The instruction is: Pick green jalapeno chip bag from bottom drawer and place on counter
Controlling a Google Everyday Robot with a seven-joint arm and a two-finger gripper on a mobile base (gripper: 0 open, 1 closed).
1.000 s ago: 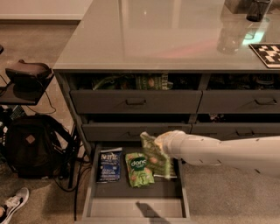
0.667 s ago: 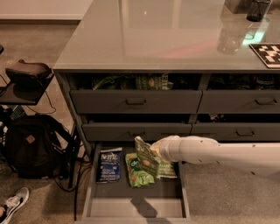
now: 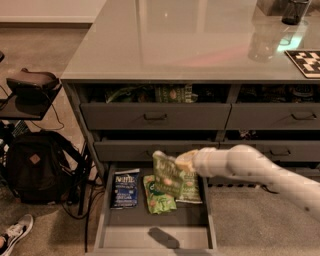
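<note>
The bottom drawer (image 3: 150, 227) stands pulled out at floor level. My gripper (image 3: 183, 161) reaches in from the right on a white arm and is shut on the top right of the green jalapeno chip bag (image 3: 166, 175). The dark olive bag hangs tilted above the drawer's contents, and its shadow falls on the drawer floor. Under and beside it lie a blue Kettle bag (image 3: 125, 189), a bright green dang bag (image 3: 159, 199) and a paler green bag (image 3: 192, 190). The counter (image 3: 190, 40) spreads glossy and pale grey above the cabinet.
Two upper drawers (image 3: 155, 116) are slightly open, with green snack bags showing above the top one. A clear glass (image 3: 262, 42), a dark cup (image 3: 295, 10) and a checkered marker (image 3: 305, 62) sit on the counter's right. A backpack (image 3: 37, 167), cables and a shoe (image 3: 15, 235) lie left.
My gripper has moved down a little with the olive bag in it; the bag still hangs above the dang bag.
</note>
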